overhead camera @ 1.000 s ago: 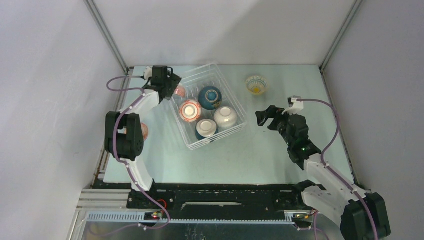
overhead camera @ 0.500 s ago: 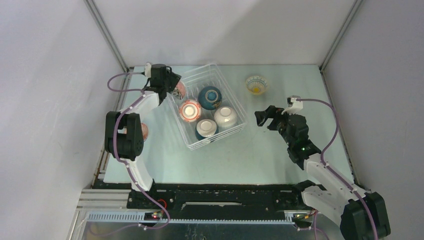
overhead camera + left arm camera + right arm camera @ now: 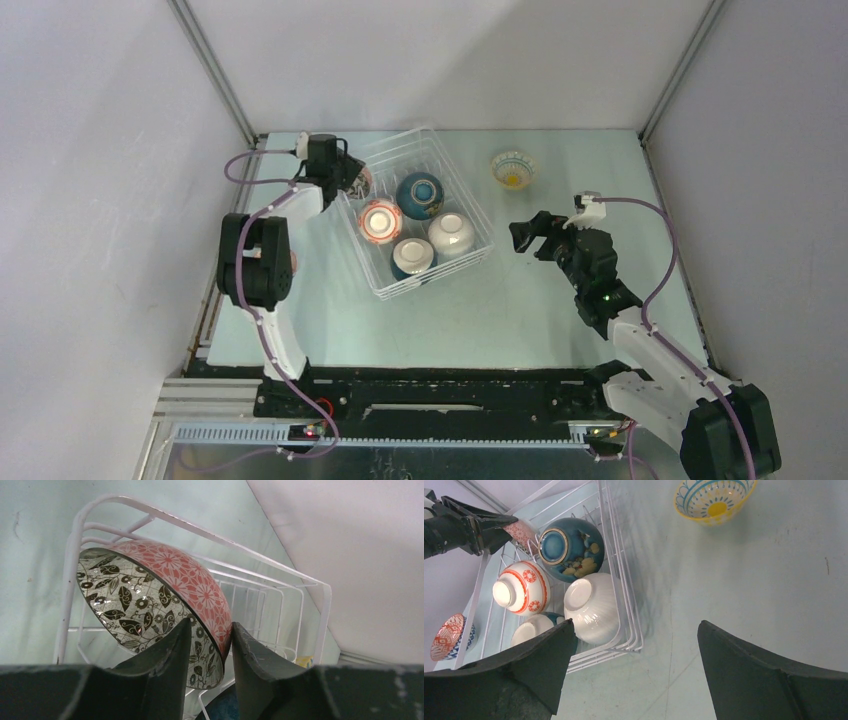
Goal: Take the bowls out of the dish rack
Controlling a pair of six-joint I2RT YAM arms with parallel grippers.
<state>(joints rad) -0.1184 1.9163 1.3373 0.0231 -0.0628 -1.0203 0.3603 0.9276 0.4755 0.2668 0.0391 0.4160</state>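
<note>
Bowl nearest the arms: red-patterned round ceramic bowl [image 3: 446, 635] on the pale green table top [image 3: 500, 310], outside the rack at its 8 o'clock; from above, the left arm [image 3: 255, 265] hides part of it.
Right hand: black two-finger right gripper [image 3: 635, 625], fingers spread fully apart with nothing between them. It hangs over bare table at the rack's 3 o'clock.
Rack: square white wire dish rack [image 3: 624, 580], set askew mid-table.
Rack, 6 o'clock: blue-and-white round ceramic bowl [image 3: 412, 257], foot up.
Rack, 4 o'clock: plain white ribbed ceramic bowl [image 3: 591, 610], foot up, just beside the blue-and-white one.
Rack, 9 o'clock: white ceramic bowl with red rings [image 3: 380, 221], foot up.
Rack, 12 o'clock: dark teal ceramic bowl with yellow flowers [image 3: 571, 550], foot up.
Rack, 10 o'clock corner: pink flower-patterned ceramic bowl [image 3: 170, 570] with black leaves on the inside, standing on edge against the corner wires.
Left hand: black two-finger left gripper [image 3: 210, 630], closing around that bowl's rim, not yet pinched — one finger on the leafy side, the other on the pink outside, the inside finger still clear of the wall.
Far table: yellow ceramic bowl with blue lines [image 3: 513, 169], upright at the rack's 2 o'clock, well apart from the right gripper.
</note>
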